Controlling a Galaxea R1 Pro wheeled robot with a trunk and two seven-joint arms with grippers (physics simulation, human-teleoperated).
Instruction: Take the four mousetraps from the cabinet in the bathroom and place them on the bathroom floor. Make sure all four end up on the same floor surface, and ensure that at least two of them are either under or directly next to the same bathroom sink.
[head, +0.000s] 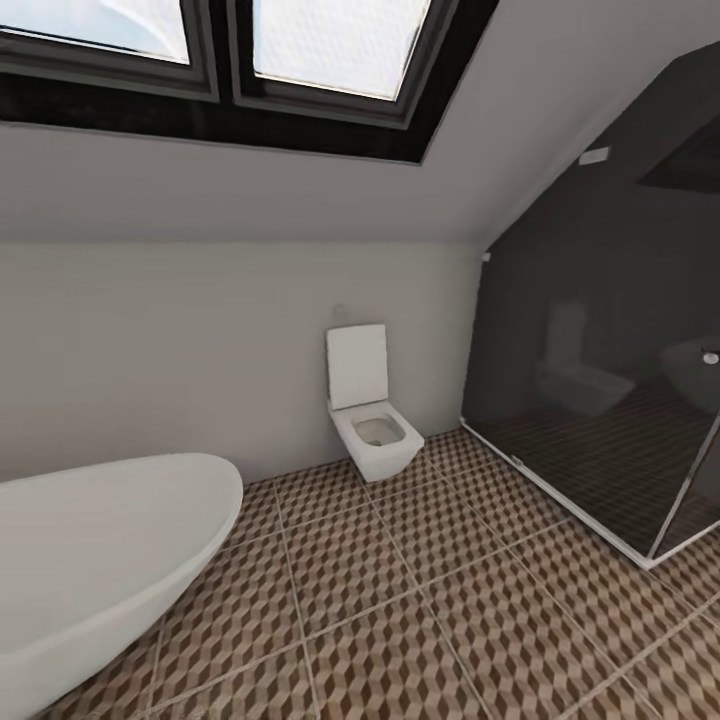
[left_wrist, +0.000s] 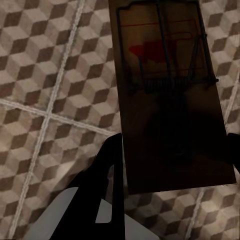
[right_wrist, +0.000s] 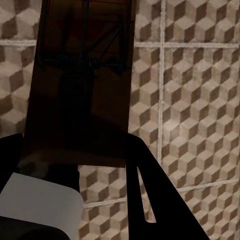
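Above the bathroom floor (left_wrist: 45, 75), you carry one trap in each end effector.

In the left wrist view the left end effector (left_wrist: 172, 165) is closed on a mousetrap (left_wrist: 167, 95), its long axis running straight out along the fingers, spring bar and red mark at the far end. The right end effector (right_wrist: 75, 160) clamps the second mousetrap (right_wrist: 82, 85) the same way, lengthwise ahead of it. Both traps hang over patterned tile, clear of it as far as you can judge. The head view faces the toilet (head: 372, 405), bathtub (head: 100, 560) and shower glass (head: 600, 330); I judge you must turn to find the sink before lowering either trap.
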